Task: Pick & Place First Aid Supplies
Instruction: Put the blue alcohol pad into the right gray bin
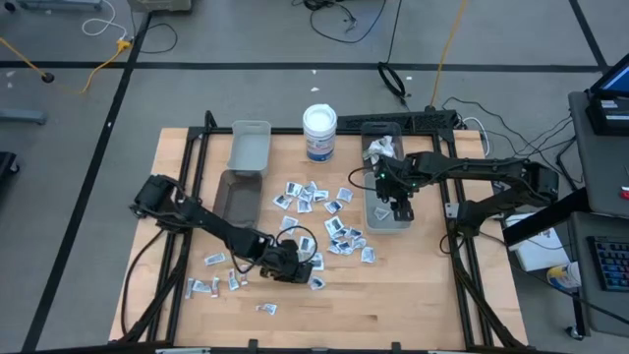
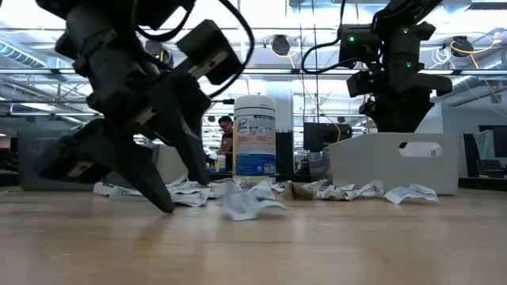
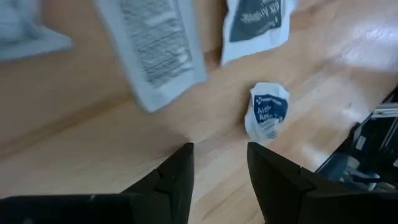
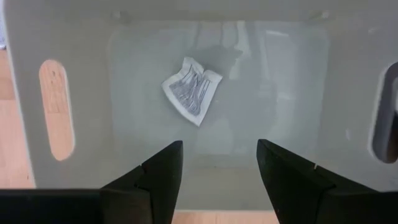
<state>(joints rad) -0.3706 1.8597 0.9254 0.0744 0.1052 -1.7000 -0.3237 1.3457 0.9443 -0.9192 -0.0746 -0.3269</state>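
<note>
The first aid supplies [image 1: 316, 197] are small white packets with dark print, lying flat and scattered over the wooden table. My left gripper [image 1: 307, 265] hangs low and open over the near packets. Its wrist view shows a crumpled blue-printed packet [image 3: 268, 112] just beyond the fingers and a longer sachet [image 3: 158, 50] farther off, with nothing between the fingers. My right gripper [image 4: 221, 146] is open above the grey bin [image 1: 371, 222]. One packet [image 4: 193, 90] lies on the bin's floor.
A white round tub [image 1: 319, 133] stands at the far edge. A light bin [image 1: 249, 146] and a dark bin [image 1: 239, 197] sit left of the packets. More packets [image 1: 211, 285] lie near the left front. Bare wood stretches along the near edge.
</note>
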